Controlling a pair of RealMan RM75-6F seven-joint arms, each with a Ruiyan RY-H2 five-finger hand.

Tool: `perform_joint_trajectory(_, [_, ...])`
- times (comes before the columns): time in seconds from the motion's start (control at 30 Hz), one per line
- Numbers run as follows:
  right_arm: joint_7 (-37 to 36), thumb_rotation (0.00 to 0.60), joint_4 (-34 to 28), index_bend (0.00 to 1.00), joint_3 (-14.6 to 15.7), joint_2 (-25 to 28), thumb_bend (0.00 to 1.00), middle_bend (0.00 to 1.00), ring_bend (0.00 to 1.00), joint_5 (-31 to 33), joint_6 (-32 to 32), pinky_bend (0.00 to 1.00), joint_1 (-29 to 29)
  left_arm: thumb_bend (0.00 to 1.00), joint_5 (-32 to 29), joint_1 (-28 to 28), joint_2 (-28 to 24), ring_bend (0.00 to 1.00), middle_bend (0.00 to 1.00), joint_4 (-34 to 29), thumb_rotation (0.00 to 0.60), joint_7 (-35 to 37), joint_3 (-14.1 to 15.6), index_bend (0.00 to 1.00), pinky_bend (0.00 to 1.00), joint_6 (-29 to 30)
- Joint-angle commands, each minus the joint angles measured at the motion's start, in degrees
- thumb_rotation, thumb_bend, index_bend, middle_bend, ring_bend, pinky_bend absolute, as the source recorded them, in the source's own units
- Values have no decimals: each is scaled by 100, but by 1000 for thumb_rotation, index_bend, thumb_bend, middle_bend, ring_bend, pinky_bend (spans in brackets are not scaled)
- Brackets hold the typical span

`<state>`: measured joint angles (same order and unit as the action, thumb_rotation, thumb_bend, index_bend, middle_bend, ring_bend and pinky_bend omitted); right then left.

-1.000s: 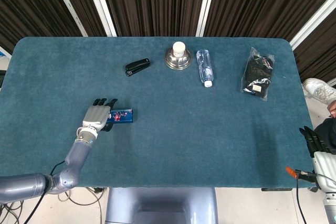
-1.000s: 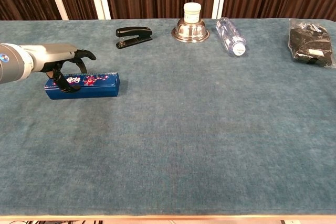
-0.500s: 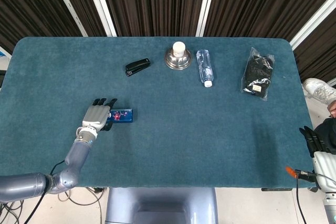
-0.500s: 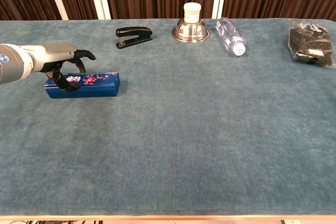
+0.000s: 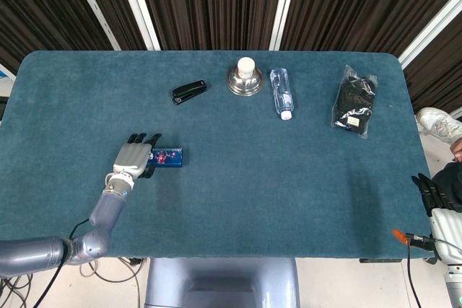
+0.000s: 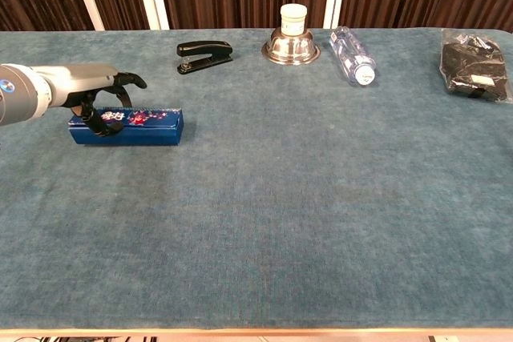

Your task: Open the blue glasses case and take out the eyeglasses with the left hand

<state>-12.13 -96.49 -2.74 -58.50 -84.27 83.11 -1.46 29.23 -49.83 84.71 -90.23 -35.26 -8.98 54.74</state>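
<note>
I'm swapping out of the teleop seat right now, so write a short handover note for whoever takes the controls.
Left hand: over the left end of the blue glasses case, fingers curled down onto it.
Right hand: idle off the table's right front edge, holding nothing.
Case: lying flat on the table, front left, lid closed.
Done: the left hand has reached the case.
Left: open the case, take out the eyeglasses with the left hand; they are not visible yet.
</note>
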Motion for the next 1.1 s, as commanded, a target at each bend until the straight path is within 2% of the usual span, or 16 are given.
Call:
perform_joint_trajectory(0.03, [-1,600,-2,0,-2,-1,200,0,0,3,-2,199,-1,485,-7,-13,11,0,267,23,600,14,-1,31,20,-2])
perform_joint_trajectory(0.33, [2,600,-9,0,-2,2,200,0,0,6,-3,199,0,519,-38,-54,16,0,266,77,600,36,31,31,20,-36])
perform_joint_trajectory(1.1, [6,600,-14,0,-2,6,200,0,0,18,-12,199,0,730,-65,-136,-34,0,264,60,600,85,128,30,20,-119])
